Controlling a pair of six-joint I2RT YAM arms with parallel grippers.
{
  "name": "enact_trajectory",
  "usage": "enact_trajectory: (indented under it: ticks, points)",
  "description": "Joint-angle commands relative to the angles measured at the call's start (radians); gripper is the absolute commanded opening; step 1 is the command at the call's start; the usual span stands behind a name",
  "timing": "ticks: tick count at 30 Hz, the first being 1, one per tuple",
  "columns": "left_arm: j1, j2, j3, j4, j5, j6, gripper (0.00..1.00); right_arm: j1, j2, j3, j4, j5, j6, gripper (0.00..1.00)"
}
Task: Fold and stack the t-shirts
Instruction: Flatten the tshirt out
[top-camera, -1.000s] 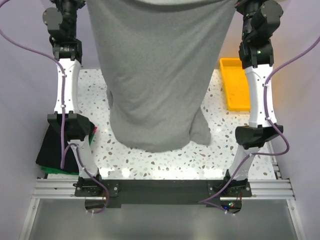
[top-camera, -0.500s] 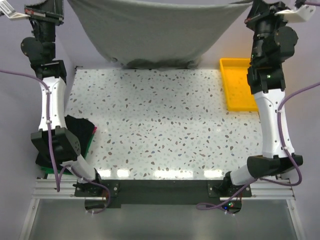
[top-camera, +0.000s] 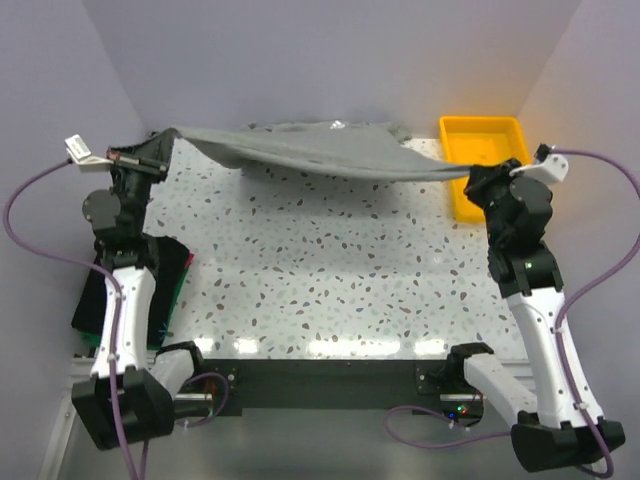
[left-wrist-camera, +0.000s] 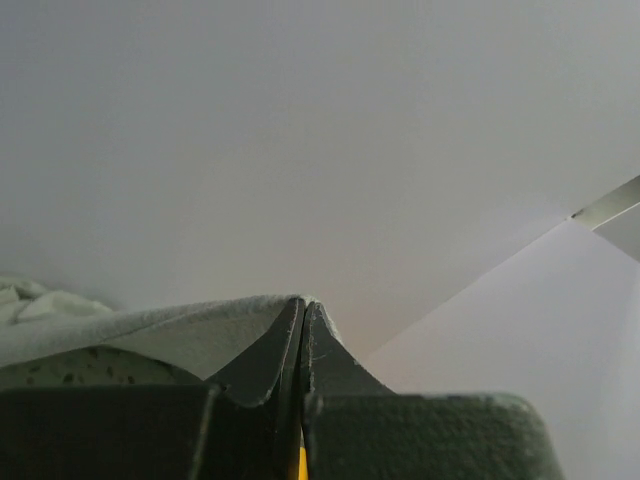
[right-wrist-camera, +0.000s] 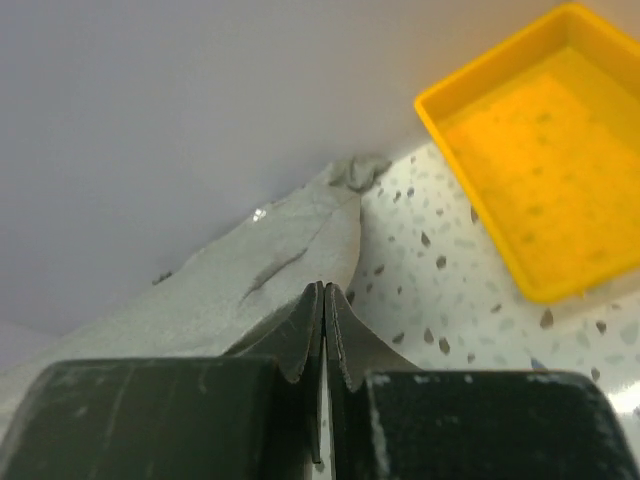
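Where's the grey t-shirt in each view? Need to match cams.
Top external: grey t-shirt stretched across the table's far side.
Left wrist: lower left, edge pinched in the left end effector.
Right wrist: centre-left, running up from the right end effector.
Landmark: yellow tray, in top external and right wrist, just a sliver in left wrist.

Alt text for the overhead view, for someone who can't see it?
The left tool and right tool hold a grey t-shirt stretched above the table. A yellow tray sits far right; folded dark shirts lie near left.
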Motion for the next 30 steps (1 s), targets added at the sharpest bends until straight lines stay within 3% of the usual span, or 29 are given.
enact_trajectory:
  ticks: [1,8,9,15,21,26,30]
  points:
    - [0.014,-0.179,-0.114,-0.187,-0.011,0.078,0.00,-0.007,-0.093,-0.093,-0.172,-0.058,0.082,0.00]
    - [0.012,-0.499,-0.300,-0.713,-0.094,0.185,0.00,-0.007,-0.211,-0.323,-0.384,-0.241,0.131,0.00]
    - [0.012,-0.521,-0.313,-0.840,-0.111,0.201,0.00,-0.005,-0.222,-0.354,-0.416,-0.258,0.134,0.00]
    - [0.011,-0.651,-0.418,-1.182,-0.208,0.239,0.00,-0.007,-0.296,-0.497,-0.554,-0.327,0.159,0.00]
    - [0.011,-0.696,-0.438,-1.422,-0.311,0.159,0.00,-0.005,-0.351,-0.546,-0.720,-0.305,0.202,0.00]
    - [0.011,-0.716,-0.397,-1.510,-0.369,0.080,0.00,-0.007,-0.437,-0.535,-0.828,-0.304,0.274,0.00]
    - [0.011,-0.682,-0.345,-1.539,-0.367,0.107,0.00,-0.007,-0.445,-0.475,-0.872,-0.302,0.314,0.04]
